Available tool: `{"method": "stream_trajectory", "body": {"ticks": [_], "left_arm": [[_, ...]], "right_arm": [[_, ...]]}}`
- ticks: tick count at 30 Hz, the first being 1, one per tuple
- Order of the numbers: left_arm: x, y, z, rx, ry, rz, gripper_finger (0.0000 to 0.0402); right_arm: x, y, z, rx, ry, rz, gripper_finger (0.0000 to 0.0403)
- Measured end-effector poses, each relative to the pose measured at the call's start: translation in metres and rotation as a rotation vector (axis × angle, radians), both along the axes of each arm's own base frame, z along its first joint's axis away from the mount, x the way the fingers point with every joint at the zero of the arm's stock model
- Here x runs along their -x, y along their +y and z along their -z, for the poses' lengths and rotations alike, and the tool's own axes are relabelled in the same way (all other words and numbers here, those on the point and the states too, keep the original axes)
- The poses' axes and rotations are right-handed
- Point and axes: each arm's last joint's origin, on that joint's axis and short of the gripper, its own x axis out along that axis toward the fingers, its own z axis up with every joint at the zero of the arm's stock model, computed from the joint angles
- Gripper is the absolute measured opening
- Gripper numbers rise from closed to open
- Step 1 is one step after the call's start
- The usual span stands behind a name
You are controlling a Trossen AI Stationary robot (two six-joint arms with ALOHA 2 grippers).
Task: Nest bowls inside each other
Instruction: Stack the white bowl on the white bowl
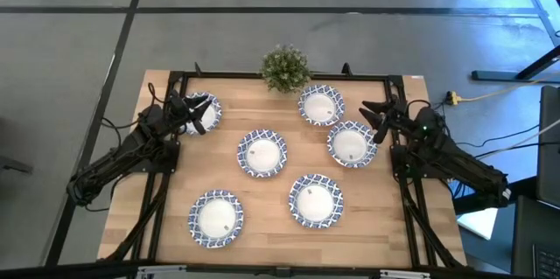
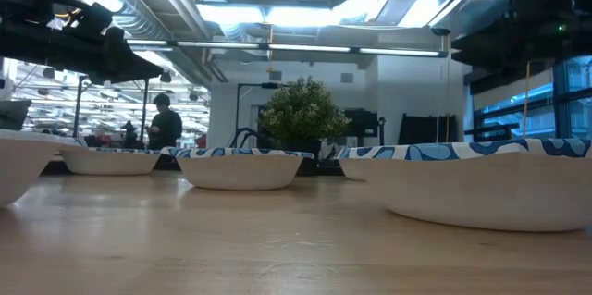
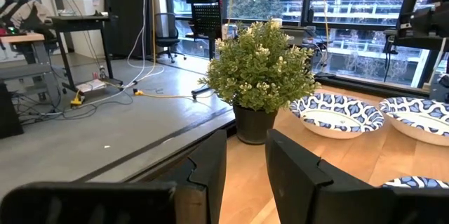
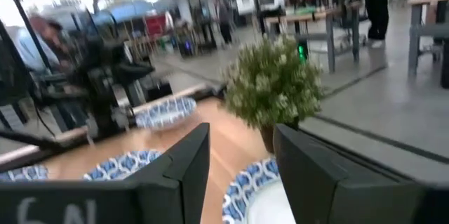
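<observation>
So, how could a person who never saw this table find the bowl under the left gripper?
Start at the potted plant on the table's far edge and go toward the left arm. The bowl there is the only one partly covered by the left gripper; the others lie uncovered.

Bright ceiling lights (image 2: 277,13) glare overhead — right wrist view blurred.

Open wood between six separate bowls (image 1: 262,153); potted plant (image 1: 285,68) at the far edge.

Overhead looks straight down; low sits at tabletop level; both wrists share the plant (image 3: 261,73) (closely).
</observation>
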Motion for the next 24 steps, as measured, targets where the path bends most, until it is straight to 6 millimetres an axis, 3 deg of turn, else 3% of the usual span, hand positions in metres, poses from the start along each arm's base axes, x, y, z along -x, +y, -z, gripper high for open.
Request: {"method": "stream_trajectory", "body": {"ticks": [9,18,24], "left_arm": [[0.0,0.0,0.0,0.0,0.0,0.0,0.0095],[0.0,0.0,0.0,0.0,0.0,0.0,0.0095],[0.0,0.0,0.0,0.0,-0.001,0.0,0.0095]], "right_arm": [[-0.01,-0.007,-0.038,-0.012,0.155,-0.003,0.016],[-0.042,-0.028,-0.063,-0.055,0.307,-0.017,0.016],[-0.067,-0.046,-0.07,-0.081,0.41,-0.033,0.016]]}}
